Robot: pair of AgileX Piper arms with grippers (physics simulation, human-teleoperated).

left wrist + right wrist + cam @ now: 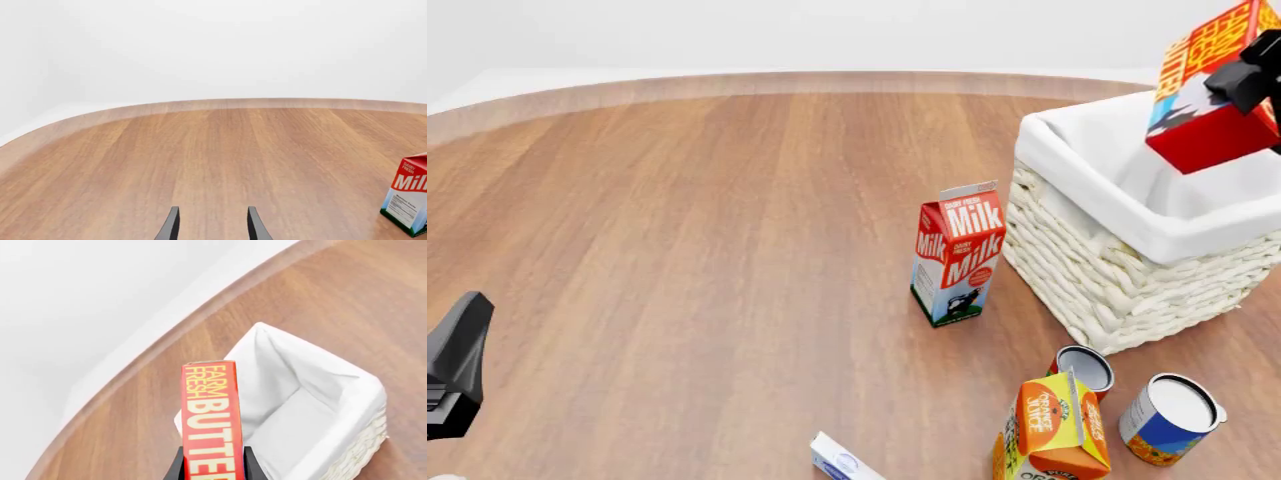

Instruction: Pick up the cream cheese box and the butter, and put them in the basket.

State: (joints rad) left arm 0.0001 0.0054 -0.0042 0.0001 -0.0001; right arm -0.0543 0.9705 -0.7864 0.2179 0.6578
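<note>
My right gripper is shut on the butter, a red and orange carton held tilted in the air above the basket at the right. In the right wrist view the butter stands between the fingers over the basket's white liner. The cream cheese box lies on the table at the front edge, partly cut off. My left gripper hangs open over bare wood at the left, far from everything; only its dark body shows in the front view.
A red-and-white milk carton stands just left of the basket, also seen as the milk carton in the left wrist view. An orange juice carton and two cans stand in front of the basket. The table's curved far edge runs behind.
</note>
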